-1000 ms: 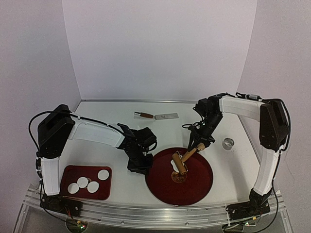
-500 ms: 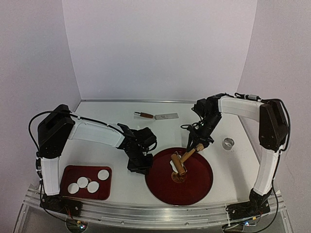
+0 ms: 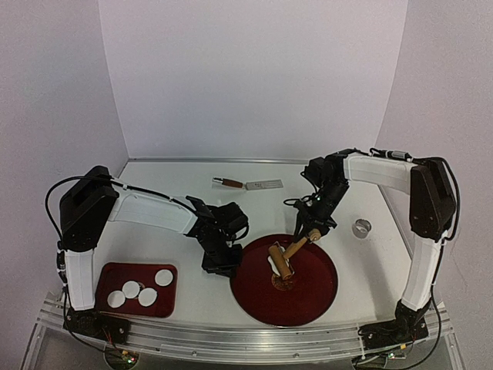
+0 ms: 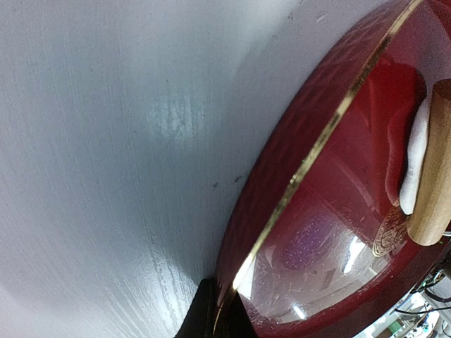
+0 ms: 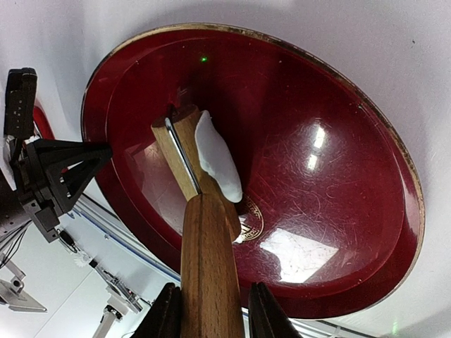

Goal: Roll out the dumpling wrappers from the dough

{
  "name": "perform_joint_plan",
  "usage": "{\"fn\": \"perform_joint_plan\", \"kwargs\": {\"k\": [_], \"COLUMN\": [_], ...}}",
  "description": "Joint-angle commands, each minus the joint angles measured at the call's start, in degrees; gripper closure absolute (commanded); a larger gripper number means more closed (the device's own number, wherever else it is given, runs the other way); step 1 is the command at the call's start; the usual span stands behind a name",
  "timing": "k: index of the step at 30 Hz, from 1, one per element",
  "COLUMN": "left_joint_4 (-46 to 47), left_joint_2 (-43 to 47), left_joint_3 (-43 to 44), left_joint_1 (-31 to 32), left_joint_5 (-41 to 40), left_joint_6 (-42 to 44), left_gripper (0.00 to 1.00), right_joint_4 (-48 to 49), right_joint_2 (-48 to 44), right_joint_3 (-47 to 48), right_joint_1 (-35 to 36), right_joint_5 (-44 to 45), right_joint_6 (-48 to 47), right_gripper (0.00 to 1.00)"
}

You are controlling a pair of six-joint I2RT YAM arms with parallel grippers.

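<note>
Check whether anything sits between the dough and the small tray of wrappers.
Yes. The left claw, shut on the round tray's rim, stands on the line from the dough to the small tray. The roller also rests on the dough, held by the right claw.

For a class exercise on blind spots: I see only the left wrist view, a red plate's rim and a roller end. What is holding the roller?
Observer: The right gripper holds the roller by its handle.
Operator: Any wrappers finished?
Observer: Four wrappers lie on a tray near the left arm's base.
Operator: Where is the cutter?
Observer: A metal ring stands right of the plate.
</note>
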State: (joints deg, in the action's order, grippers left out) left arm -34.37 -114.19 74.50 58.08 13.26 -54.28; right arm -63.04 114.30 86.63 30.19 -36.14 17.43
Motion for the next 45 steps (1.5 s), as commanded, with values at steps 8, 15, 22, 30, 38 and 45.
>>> {"fn": "perform_joint_plan", "kwargs": {"k": [8, 15, 22, 30, 38, 45], "left_joint_4": [0.73, 0.87, 1.15, 1.24, 1.23, 1.15], "left_joint_2": [0.31, 0.54, 1.02, 1.14, 1.4, 1.49], "left_joint_3": [-2.25, -2.46, -3.07, -3.22, -3.39, -3.39], "left_joint_1": [-0.08, -0.06, -0.08, -0.09, -0.07, -0.07], "left_joint_5": [-2.54, -2.62, -2.62, -2.53, -2.52, -2.53], "left_joint_6": [-3.11, -3.11, -3.29, -3.23, -3.29, -3.29], "left_gripper": [1.0, 1.0, 1.0, 1.0, 1.0, 1.0], "right_joint_4": [2.45, 2.34, 2.37, 2.3, 2.06, 1.95], "right_joint_2": [14.12, 14.58, 14.64, 15.12, 15.72, 16.12], "right_joint_3": [-7.28, -7.11, -7.0, -6.76, -6.14, -5.81], "right_joint_1": [5.74, 6.36, 6.7, 7.3, 7.93, 8.36], "right_joint_5": [29.28, 29.44, 29.56, 29.57, 29.45, 29.5], "right_joint_6": [1.82, 2.07, 2.42, 2.57, 2.48, 2.59], "right_gripper": [1.0, 1.0, 1.0, 1.0, 1.0, 1.0]}}
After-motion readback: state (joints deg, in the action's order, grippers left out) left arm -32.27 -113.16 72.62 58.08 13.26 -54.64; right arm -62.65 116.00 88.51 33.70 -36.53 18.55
